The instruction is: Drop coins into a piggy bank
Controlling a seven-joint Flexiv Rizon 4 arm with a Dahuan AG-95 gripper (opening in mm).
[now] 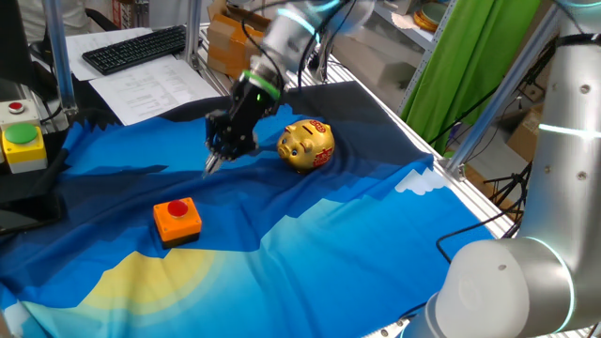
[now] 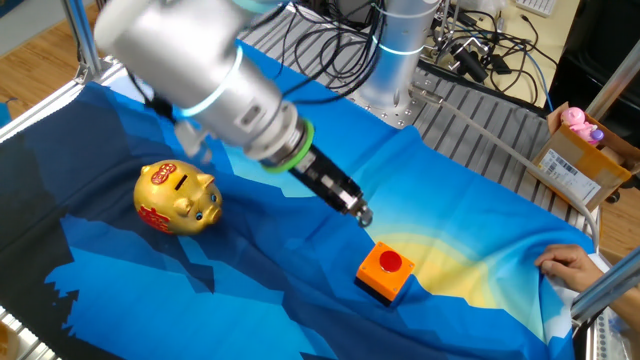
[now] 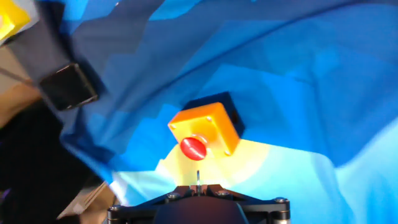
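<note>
Gold and shiny, the pig bank (image 1: pixel 307 145) sits on the blue cloth (image 1: pixel 329 235), its slot facing up. No coin can be made out lying on the cloth. The gripper (image 1: pixel 209 167) hangs tilted just beside the bank, between it and the orange box (image 1: pixel 177 219), tips well above the cloth. Its fingers (image 3: pixel 198 180) sit pressed together; a thin sliver shows between them, too small to tell if it is a coin. A keyboard (image 1: pixel 136 47) lies beyond the cloth.
</note>
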